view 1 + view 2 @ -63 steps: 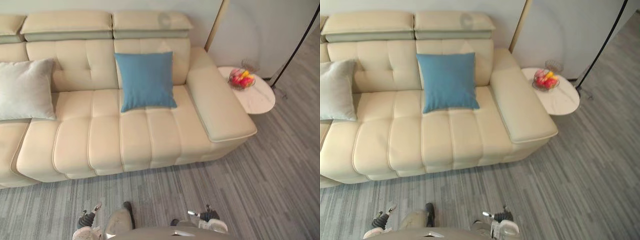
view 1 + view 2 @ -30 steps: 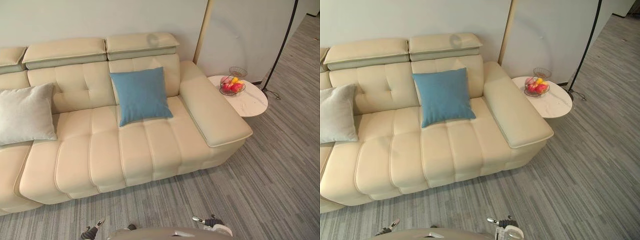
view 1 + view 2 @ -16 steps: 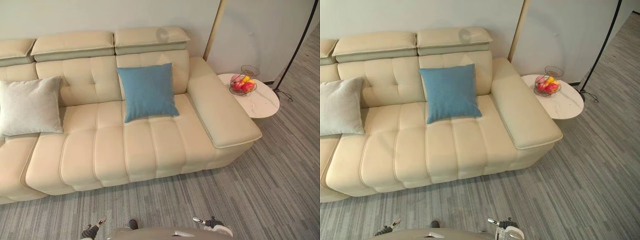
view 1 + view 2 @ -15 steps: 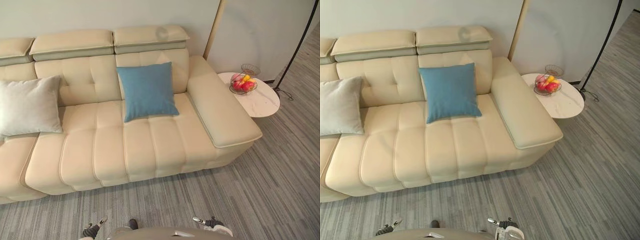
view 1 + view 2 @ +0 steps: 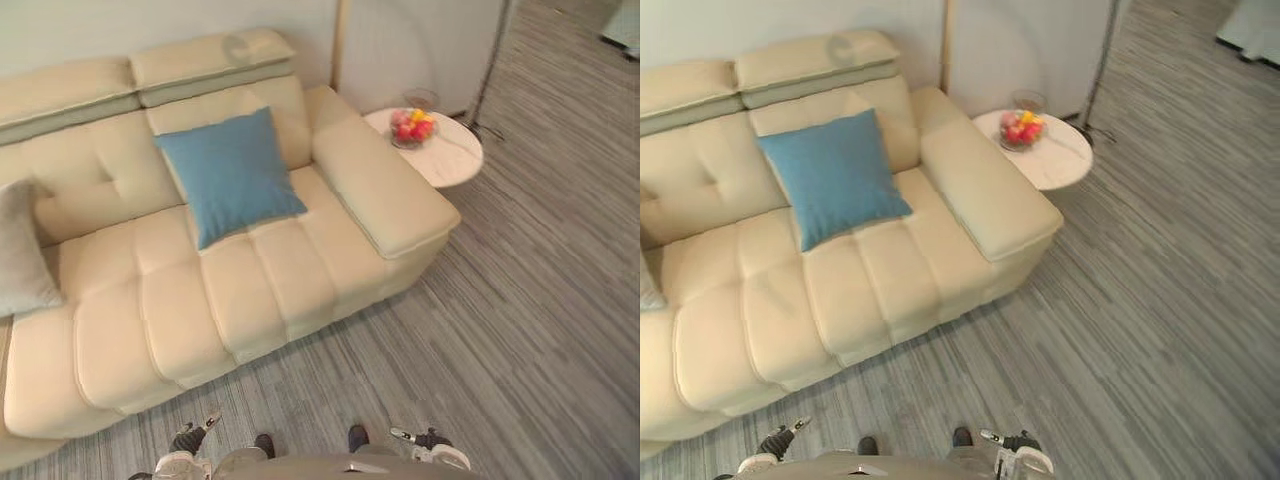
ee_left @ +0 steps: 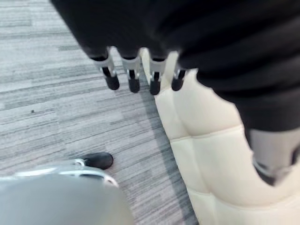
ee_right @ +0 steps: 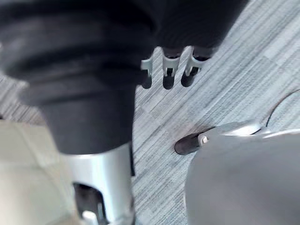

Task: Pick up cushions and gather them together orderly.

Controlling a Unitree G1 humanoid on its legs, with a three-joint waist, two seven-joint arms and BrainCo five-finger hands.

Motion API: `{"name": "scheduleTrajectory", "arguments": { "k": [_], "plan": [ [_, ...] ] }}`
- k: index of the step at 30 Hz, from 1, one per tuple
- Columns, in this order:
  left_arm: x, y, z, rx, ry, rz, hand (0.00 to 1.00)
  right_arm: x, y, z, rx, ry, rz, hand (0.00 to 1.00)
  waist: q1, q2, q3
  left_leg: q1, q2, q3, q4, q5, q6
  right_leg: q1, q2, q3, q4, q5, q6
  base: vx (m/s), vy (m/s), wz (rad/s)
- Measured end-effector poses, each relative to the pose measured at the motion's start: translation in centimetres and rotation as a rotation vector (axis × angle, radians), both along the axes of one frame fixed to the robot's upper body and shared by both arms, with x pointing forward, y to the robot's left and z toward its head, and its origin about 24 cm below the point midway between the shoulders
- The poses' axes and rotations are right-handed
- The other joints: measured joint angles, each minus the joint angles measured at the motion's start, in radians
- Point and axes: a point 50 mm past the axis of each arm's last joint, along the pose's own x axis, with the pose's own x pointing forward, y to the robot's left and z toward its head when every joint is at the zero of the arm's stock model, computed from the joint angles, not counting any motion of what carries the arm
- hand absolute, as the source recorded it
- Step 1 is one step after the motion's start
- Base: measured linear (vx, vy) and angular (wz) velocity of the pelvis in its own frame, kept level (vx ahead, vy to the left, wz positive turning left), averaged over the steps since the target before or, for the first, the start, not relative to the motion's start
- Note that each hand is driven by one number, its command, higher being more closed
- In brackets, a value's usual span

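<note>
Against the backrest of a cream leather sofa (image 5: 250,290), quilted in broad padded channels on the seat and button-tufted behind: a square blue matte-fabric cushion (image 5: 228,172), propped at a tilt, lower edge on the seat, near the wide, flat-topped armrest on the robot's right. Well apart from it, at the far left of the seat, a pale grey soft-fabric cushion (image 5: 18,255), only partly in view, likewise leaning on the backrest. Just beyond the armrest, a round white stone-look side table (image 5: 455,165) bearing a small wire bowl (image 5: 412,127) of red and yellow fruit, possibly apples. Underfoot, grey carpet (image 5: 520,300) with a fine striped pile.

Low before the sofa's front edge, left hand (image 6: 132,78): silver fingers straight and slack, dark tips pointing down over carpet and rounded cream upholstery, nothing held. Right hand (image 7: 168,75) hanging likewise above the striped carpet, fingers loose and extended, thumb apart, empty. Both hands well short of either cushion.
</note>
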Motion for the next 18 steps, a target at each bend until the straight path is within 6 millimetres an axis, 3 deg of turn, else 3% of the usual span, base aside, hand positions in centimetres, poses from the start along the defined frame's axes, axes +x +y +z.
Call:
{"name": "scheduleTrajectory", "arguments": {
  "k": [3,4,5,6,7,8,10,12,13,16,18],
  "plan": [
    [0.0,0.2,0.0,-0.001,0.0,0.006,0.0,1.0,0.4,0.3,0.001,-0.035,0.021,0.0,-0.009,-0.015,0.001,0.008,0.002,0.124,0.026,-0.041,-0.004,-0.056,0.022,0.133,-0.001,0.033,-0.013,-0.07,0.039,-1.43],
    [0.0,0.3,0.1,0.003,-0.002,0.006,0.0,1.3,0.7,0.3,0.006,-0.041,0.028,0.0,-0.016,-0.019,0.005,0.01,0.008,0.174,0.036,-0.053,-0.006,-0.073,0.025,0.144,-0.01,0.051,-0.039,-0.05,0.012,-1.51],
    [0.1,0.4,0.1,0.004,-0.003,0.008,0.0,1.6,0.8,0.4,0.007,-0.044,0.032,0.0,-0.023,-0.012,0.009,0.01,0.02,0.237,0.045,-0.062,-0.01,-0.096,0.025,0.1,-0.021,0.072,-0.088,-0.04,0.002,-1.84],
    [0.2,0.4,0.1,0.003,-0.006,0.017,0.0,2.1,1.0,0.5,0.007,-0.053,0.049,0.0,-0.023,-0.004,0.015,0.009,0.046,0.305,0.067,-0.065,-0.008,-0.125,0.023,-0.001,-0.02,0.088,-0.159,-0.02,-0.037,-1.85],
    [0.3,0.5,0.1,0.005,-0.009,0.023,0.0,2.6,1.2,0.6,0.009,-0.063,0.068,0.0,-0.023,-0.004,0.016,0.008,0.071,0.355,0.095,-0.071,-0.014,-0.144,0.013,-0.14,-0.001,0.089,-0.19,0.01,-0.093,-1.75],
    [0.2,0.6,0.1,0.007,-0.007,0.024,0.0,2.8,1.4,0.6,0.01,-0.069,0.075,0.0,-0.022,-0.003,0.016,0.005,0.092,0.383,0.124,-0.071,-0.014,-0.166,-0.001,-0.297,0.032,0.08,-0.201,0.03,-0.124,-1.24],
    [1.2,0.6,0.4,0.009,-0.033,0.016,0.0,2.8,1.2,0.7,0.005,-0.069,0.074,0.0,-0.028,-0.001,0.017,0.013,0.107,0.394,0.153,-0.071,-0.014,-0.167,-0.037,-0.507,0.076,0.088,-0.227,0.07,-0.164,-0.89],
    [2.0,-0.2,0.4,-0.009,-0.056,0.012,0.0,2.9,0.6,0.8,-0.014,-0.072,0.08,0.0,-0.047,0.03,0.023,0.046,0.142,0.399,0.153,-0.077,-0.029,-0.147,-0.031,-0.639,0.092,0.058,-0.213,0.11,-0.225,-0.76],
    [2.0,-1.0,0.3,-0.029,-0.063,0.013,0.0,3.1,0.0,1.0,-0.032,-0.074,0.089,0.0,-0.039,0.047,0.023,0.074,0.16,0.417,0.138,-0.083,-0.063,-0.134,-0.026,-0.696,0.106,0.03,-0.181,0.1,-0.177,-0.67],
    [1.3,-2.2,-0.1,-0.067,-0.037,0.004,0.0,3.4,-0.5,1.2,-0.049,-0.078,0.104,0.0,-0.025,0.089,0.03,0.121,0.192,0.441,0.124,-0.084,-0.076,-0.134,0.035,-0.621,0.095,0.023,-0.149,0.08,-0.114,-0.97],
    [1.4,-2.4,-0.1,-0.074,-0.04,0.002,0.0,3.3,-0.5,1.2,-0.049,-0.076,0.1,0.0,-0.022,0.091,0.033,0.129,0.24,0.45,0.213,-0.073,-0.079,-0.138,0.067,-0.597,0.128,-0.013,-0.145,0.09,-0.145,-0.86]
  ]
}}
